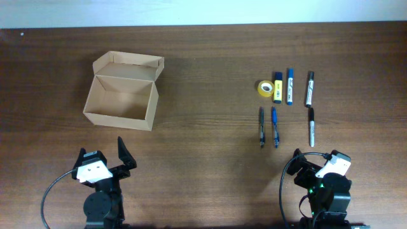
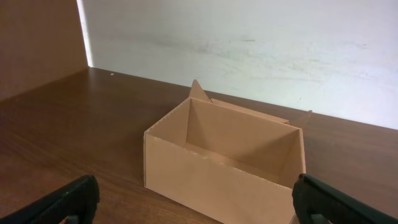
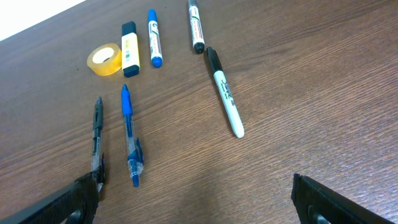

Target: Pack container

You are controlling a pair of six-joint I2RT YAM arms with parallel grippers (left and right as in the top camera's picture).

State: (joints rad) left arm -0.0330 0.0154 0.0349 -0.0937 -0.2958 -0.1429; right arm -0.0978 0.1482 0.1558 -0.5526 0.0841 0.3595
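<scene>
The container (image 1: 122, 90), a tan cardboard box, stands open at the table's back left with its flap lid folded back. It is empty inside. The left wrist view shows the container (image 2: 224, 163) straight ahead. My left gripper (image 1: 103, 156) (image 2: 199, 208) is open a little in front of it, holding nothing. My right gripper (image 1: 313, 160) (image 3: 199, 205) is open at the front right, just short of a black pen (image 3: 97, 134) and a blue pen (image 3: 129, 137).
Behind the pens lie a yellow tape roll (image 1: 264, 88), a yellow highlighter (image 1: 278, 88), a blue marker (image 1: 290, 86) and a black marker (image 1: 310, 88), and beside the pens, on their right, a black-capped white marker (image 1: 311, 126). A white wall runs along the table's far edge (image 1: 203, 25).
</scene>
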